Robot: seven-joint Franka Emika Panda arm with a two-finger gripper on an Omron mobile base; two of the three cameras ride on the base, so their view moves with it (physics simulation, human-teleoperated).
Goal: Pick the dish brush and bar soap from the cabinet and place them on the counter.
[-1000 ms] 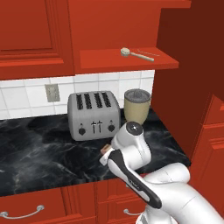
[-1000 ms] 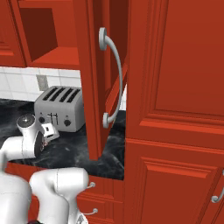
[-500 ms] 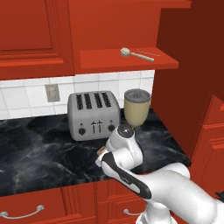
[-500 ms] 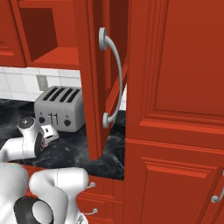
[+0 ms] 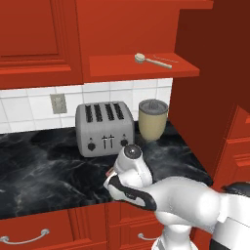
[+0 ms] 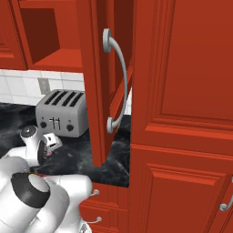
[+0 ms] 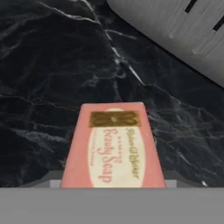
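The pincer (image 5: 113, 172) hangs low over the front part of the bench (image 5: 39, 171), just ahead of the toaster (image 5: 104, 128), and in the hand view the pink bar soap (image 7: 113, 146) lies right at its mouth, label up, with the black marble close beneath. Its fingertips are hidden by the soap there, so I cannot tell whether it clasps the bar or has let go; a sliver of pink at the hand in the left base view suggests it is carrying it. My reading is that the soap's placing is the step in hand: lower, set it flat, spread the fingers and lift clear of the toaster. The dish brush (image 5: 152, 59) lies on the cabinet (image 5: 141, 66) shelf above, beside the open door (image 6: 98, 86), well apart from the arm. Next comes a high reach to pinch its thin handle
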